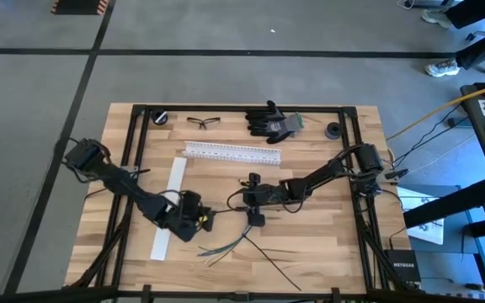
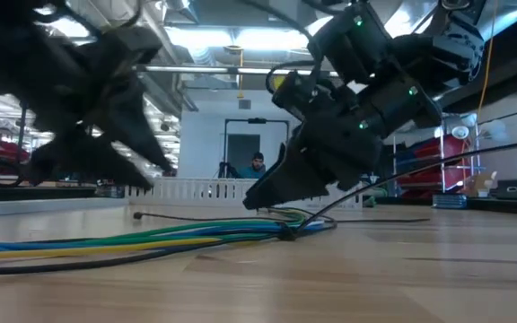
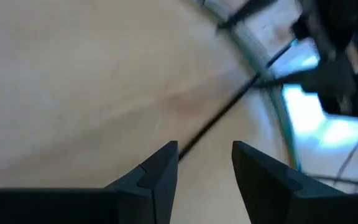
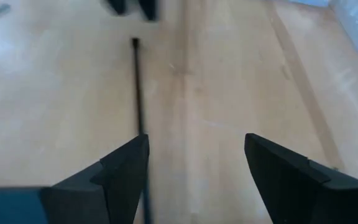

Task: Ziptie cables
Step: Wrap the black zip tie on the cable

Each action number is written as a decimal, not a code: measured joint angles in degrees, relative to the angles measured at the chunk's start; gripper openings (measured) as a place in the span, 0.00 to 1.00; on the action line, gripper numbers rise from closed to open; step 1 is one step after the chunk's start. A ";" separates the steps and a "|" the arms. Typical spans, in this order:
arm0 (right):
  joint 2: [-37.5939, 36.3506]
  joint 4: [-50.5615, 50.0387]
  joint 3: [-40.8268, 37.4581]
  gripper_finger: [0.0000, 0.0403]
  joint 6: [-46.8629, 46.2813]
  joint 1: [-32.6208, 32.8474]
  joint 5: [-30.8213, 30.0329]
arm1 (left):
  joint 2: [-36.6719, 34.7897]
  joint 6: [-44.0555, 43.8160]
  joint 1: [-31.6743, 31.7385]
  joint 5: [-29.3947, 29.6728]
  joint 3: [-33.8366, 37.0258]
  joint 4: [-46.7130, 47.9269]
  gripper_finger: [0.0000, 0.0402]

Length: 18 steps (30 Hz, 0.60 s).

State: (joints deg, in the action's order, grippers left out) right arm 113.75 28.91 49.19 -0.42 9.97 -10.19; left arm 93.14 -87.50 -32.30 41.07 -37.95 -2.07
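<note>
A bundle of green, yellow, blue and dark cables (image 1: 226, 246) lies on the wooden table, fanning out toward the near left; in the low view the cables (image 2: 151, 240) are gathered at a dark tie (image 2: 285, 231). A thin black strap (image 2: 205, 218) lies flat on the table between the two grippers. My left gripper (image 1: 207, 217) is open in its wrist view (image 3: 205, 149), and the strap (image 3: 222, 112) runs from beside one fingertip toward the cables. My right gripper (image 1: 247, 195) is also open (image 4: 197, 140), low over the table, with the strap (image 4: 138, 87) beside one finger.
A long flat white strip (image 1: 168, 210) lies left of the left gripper and a white slotted rail (image 1: 232, 152) lies farther back. Safety glasses (image 1: 204, 122), black gloves (image 1: 272, 122) and a tape roll (image 1: 160, 116) sit along the far edge. A person (image 2: 257, 163) is in the room behind.
</note>
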 joint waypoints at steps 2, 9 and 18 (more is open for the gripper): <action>0.24 -0.75 -0.02 0.63 -0.25 -0.04 -2.08 | 0.42 -4.16 -1.54 -0.86 0.02 0.32 0.34; 0.48 -1.92 -0.02 0.63 0.44 0.06 -3.31 | 1.57 -12.76 -2.99 -3.21 -2.41 -0.26 0.34; 0.48 -2.08 -0.02 0.63 0.41 0.12 -3.83 | 7.54 -16.75 0.92 -4.27 -6.62 4.33 0.34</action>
State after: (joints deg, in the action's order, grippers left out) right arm 114.24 26.83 49.17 0.00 10.09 -14.02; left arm 100.68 -104.25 -31.38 36.80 -44.58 2.26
